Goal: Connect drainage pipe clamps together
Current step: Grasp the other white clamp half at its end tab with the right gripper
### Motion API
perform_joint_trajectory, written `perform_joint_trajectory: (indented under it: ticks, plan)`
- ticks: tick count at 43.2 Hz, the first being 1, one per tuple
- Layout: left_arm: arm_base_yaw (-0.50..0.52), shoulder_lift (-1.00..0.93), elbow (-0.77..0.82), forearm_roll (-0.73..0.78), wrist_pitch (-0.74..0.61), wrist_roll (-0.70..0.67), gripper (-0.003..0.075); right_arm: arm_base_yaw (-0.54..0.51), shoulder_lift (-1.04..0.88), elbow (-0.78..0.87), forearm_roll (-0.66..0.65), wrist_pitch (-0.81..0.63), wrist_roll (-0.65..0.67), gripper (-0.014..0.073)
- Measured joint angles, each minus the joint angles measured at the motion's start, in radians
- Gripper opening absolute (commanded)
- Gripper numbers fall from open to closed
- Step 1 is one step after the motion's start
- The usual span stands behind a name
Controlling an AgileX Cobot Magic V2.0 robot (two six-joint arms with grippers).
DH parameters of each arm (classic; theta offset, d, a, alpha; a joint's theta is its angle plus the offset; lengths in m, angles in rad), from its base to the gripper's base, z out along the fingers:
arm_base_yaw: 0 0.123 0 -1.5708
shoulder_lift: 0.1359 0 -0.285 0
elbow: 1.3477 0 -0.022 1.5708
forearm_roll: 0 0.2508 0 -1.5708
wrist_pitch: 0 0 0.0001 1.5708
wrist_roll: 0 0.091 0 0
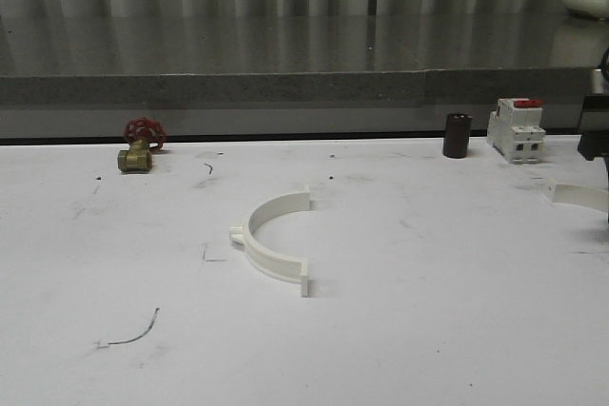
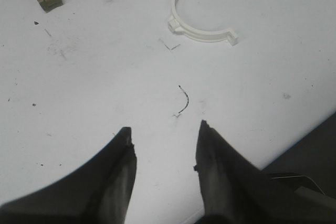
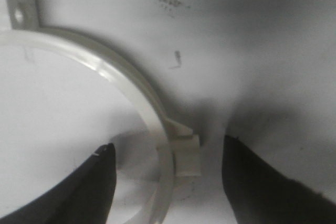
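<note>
One white half-ring drainage pipe clamp (image 1: 276, 246) lies flat at the table's middle, its tabs pointing right; the left wrist view has it far ahead as the clamp (image 2: 202, 24). My left gripper (image 2: 164, 131) is open over bare table, well short of it, with nothing between its fingers. The second clamp half (image 1: 581, 196) lies at the table's right edge. My right gripper (image 3: 168, 147) is open and low over that half (image 3: 107, 64), one finger inside the arc and one outside, straddling the band by its small lug. The fingers stand apart from the plastic.
A brass valve with a red handwheel (image 1: 141, 145) stands at the back left. A black cylinder (image 1: 458, 135) and a white breaker with a red top (image 1: 517, 129) stand at the back right. A raised grey ledge (image 1: 285, 87) runs behind the table.
</note>
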Motion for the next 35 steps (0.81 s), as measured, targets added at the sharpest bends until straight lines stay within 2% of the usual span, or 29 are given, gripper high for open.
perform_joint_trajectory:
  ticks: [4, 12, 17, 35]
  plan:
    - [0.0, 0.0, 0.0, 0.0, 0.0, 0.0, 0.0273, 0.0, 0.0, 0.0, -0.002, 0.0, 0.0, 0.0449]
    - [0.0, 0.0, 0.0, 0.0, 0.0, 0.0, 0.0273, 0.0, 0.0, 0.0, -0.01, 0.002, 0.0, 0.023]
    - [0.0, 0.0, 0.0, 0.0, 0.0, 0.0, 0.0273, -0.002, 0.0, 0.0, -0.011, 0.003, 0.0, 0.0167]
    - [0.0, 0.0, 0.0, 0.0, 0.0, 0.0, 0.0273, -0.002, 0.0, 0.0, -0.011, 0.009, 0.0, 0.0162]
